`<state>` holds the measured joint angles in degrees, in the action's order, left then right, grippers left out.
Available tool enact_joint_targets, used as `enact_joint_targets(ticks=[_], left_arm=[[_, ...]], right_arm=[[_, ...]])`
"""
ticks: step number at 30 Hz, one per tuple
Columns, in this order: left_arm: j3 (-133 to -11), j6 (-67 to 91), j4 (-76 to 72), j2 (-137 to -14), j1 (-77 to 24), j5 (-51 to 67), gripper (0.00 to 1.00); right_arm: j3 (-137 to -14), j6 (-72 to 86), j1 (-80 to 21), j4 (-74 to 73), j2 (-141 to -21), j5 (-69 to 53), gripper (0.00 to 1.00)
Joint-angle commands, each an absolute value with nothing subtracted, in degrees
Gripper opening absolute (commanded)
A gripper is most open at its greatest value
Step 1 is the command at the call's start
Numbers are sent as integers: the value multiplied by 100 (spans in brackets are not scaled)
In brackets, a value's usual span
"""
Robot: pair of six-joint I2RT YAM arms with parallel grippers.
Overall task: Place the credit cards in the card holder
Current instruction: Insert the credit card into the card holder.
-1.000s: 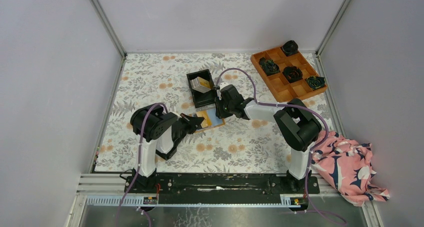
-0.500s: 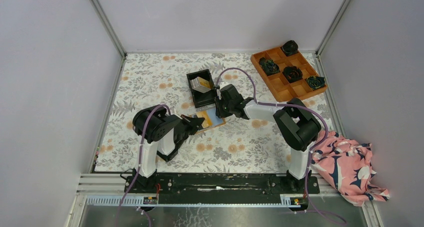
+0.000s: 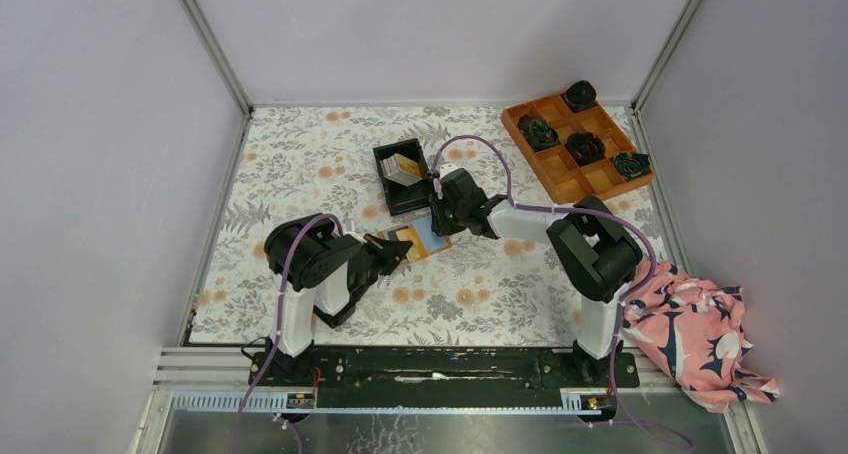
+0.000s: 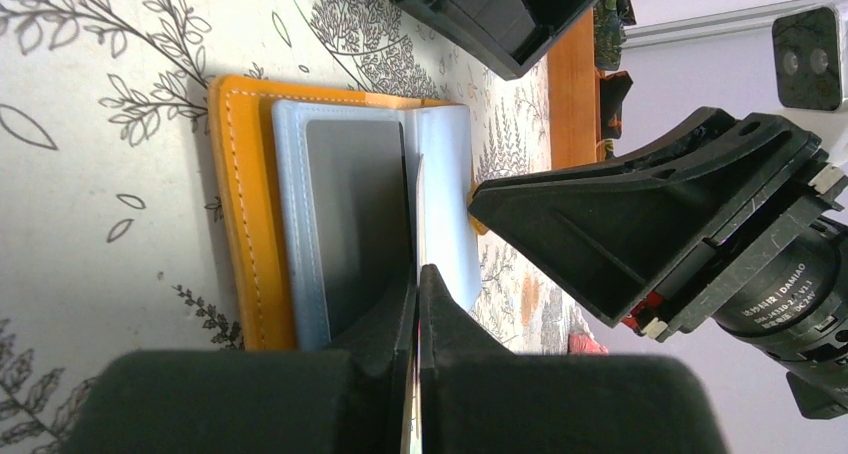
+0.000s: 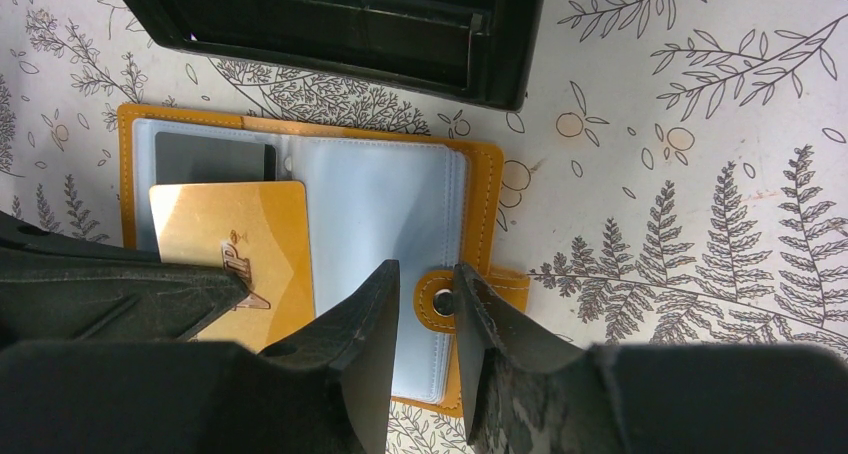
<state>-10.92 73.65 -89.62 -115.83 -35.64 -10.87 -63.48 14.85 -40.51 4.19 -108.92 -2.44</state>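
Gold credit card (image 5: 232, 236), clamped in left fingers (image 4: 432, 306), points lengthwise at the open card holder (image 5: 380, 199); right fingers (image 5: 362, 322) apart over its clasp (image 5: 440, 300).

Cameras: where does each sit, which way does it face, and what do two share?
Top external: above and behind the bases, looking down on the table; left arm and right arm show.
Left wrist: looks along the left gripper, shut on a credit card, toward the card holder.
Right wrist: looking down past the right gripper onto the card holder and black bin.
Shared: both wrist views show the card holder.
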Motion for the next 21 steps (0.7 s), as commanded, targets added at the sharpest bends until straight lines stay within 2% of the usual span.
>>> enact_joint_targets(ticks=[1, 21], left_arm=[[-1003, 7264, -9176, -11543, -3656, -1179, 0], [-1410, 7303, -9156, -11808, -3407, -1135, 0]], right_arm=[[-6425, 1510, -4104, 117, -10997, -153, 34], [-6434, 1450, -4106, 53, -11053, -203, 34]])
